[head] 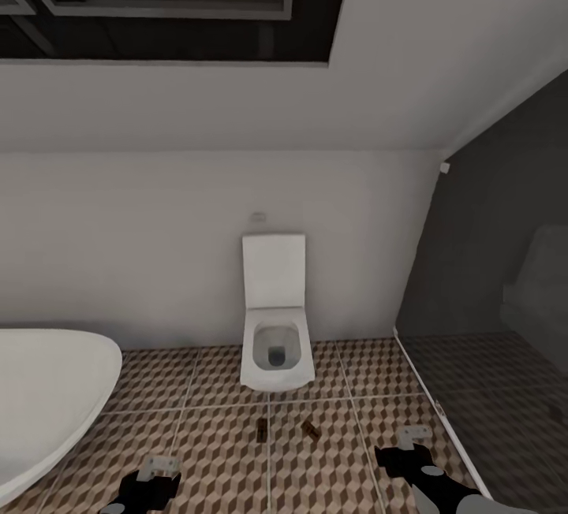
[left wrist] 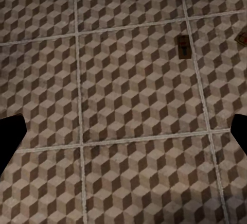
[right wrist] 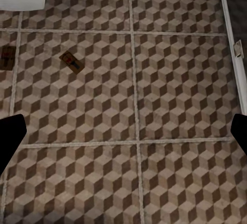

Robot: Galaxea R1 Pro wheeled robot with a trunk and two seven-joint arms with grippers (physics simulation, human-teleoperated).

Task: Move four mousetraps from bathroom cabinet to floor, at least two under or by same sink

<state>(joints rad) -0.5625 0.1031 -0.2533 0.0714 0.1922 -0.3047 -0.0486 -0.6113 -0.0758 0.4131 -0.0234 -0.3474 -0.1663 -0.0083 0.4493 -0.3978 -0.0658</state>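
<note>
Two mousetraps [head: 262, 432] lie flat on the bathroom floor [head: 221, 459], near the front of the toilet [head: 275, 340]; your left gripper [head: 155, 476] and right gripper [head: 406, 448] hang apart and empty above the tiles. Judge the traps light, stiff and thin; pinch a board across its long edges, clear of the wire.

Ahead of my left gripper [head: 160, 468] and right gripper [head: 410, 439], two small flat wooden mousetraps [head: 262, 432] [head: 311, 430] lie on the cube-patterned tiled floor [head: 213, 459], the white wall-hung toilet [head: 275, 340] behind them.
</note>
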